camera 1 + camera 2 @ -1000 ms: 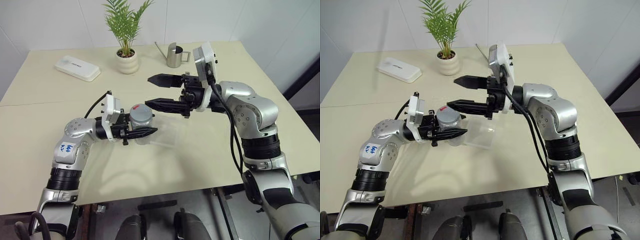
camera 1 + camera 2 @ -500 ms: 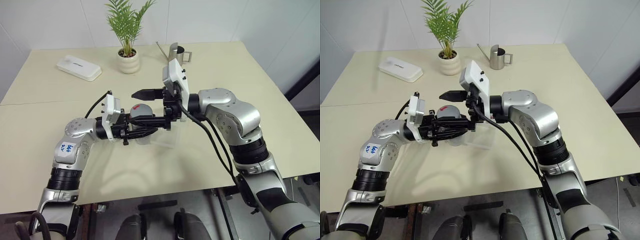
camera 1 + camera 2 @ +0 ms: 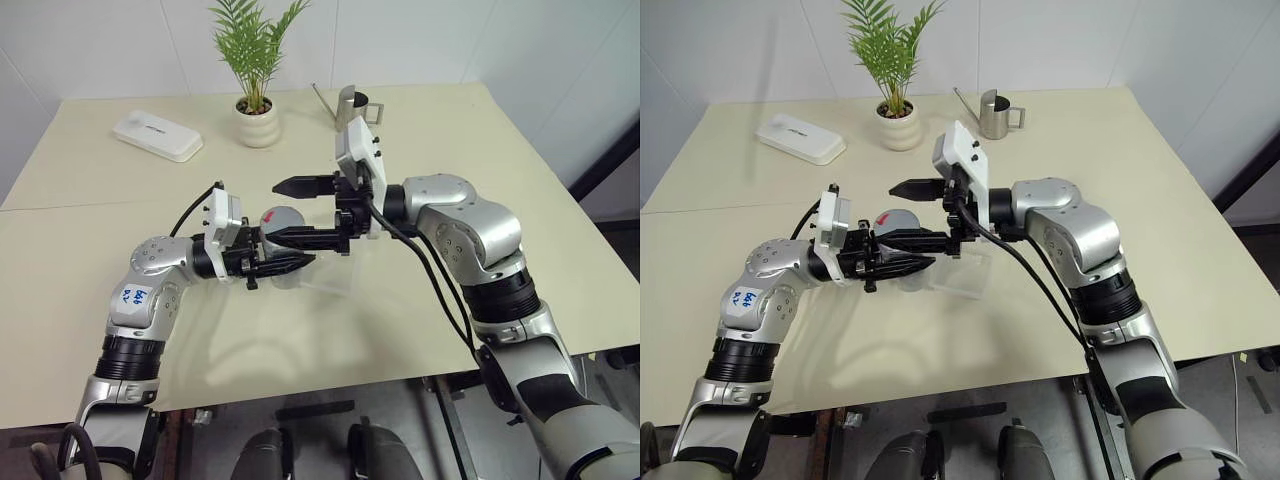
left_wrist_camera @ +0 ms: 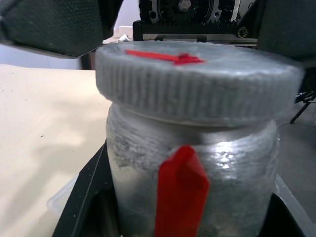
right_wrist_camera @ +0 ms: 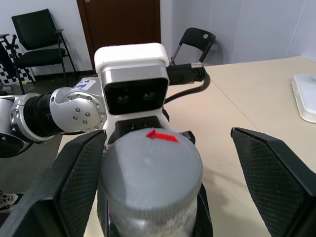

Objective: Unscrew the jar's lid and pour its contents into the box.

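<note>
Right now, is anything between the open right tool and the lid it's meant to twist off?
Nothing visible. The right tool is open with its fingers on either side of the lid, not closed on it. The left tool holds the jar over the table.

You see the jar (image 4: 187, 187), silvery with a red streak, upright above the tabletop. The lid (image 4: 197, 81), grey, ribbed, red-marked, sits on its mouth. The box (image 3: 325, 275), clear and shallow, lies just beside the jar.

Box (image 3: 335, 277) (mostly behind hands)
</note>
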